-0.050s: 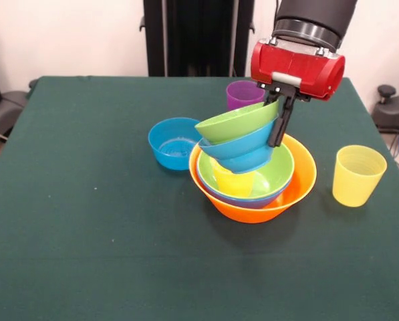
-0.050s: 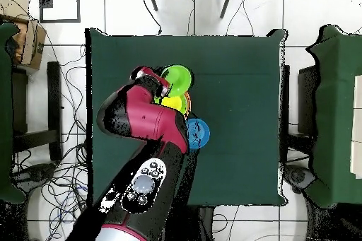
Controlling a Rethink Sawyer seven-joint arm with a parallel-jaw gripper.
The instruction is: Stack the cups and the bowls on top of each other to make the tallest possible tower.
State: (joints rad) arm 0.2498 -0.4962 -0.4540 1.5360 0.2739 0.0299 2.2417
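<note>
**Orange bowl carrying a leaning stack, gripper pinching the upper bowls**

Orange plastic is forming the base in the front view: the big orange bowl is sitting on the green table cloth, right of centre. Nested inside it are lying a large blue bowl, of which only a rim sliver is showing, and a medium green bowl. An opaque yellow cup is standing inside that green bowl. Above the cup, a small blue bowl and a small green bowl are sitting tilted, their openings leaning toward the picture's left and rear. The red gripper is reaching down at the right side of these tilted bowls, with its dark fingers pinching their raised rims. A second small blue bowl is resting upright on the cloth, just beside the orange bowl on its left. A purple cup is standing behind the stack, and a translucent pale yellow cup is standing apart to the right.

Looking from overhead, the red and black arm is covering much of the stack. The small green bowl is showing beyond it, with yellow just beside, and the separate blue bowl is lying next to the arm. The gripper's fingers are hidden here.
</note>
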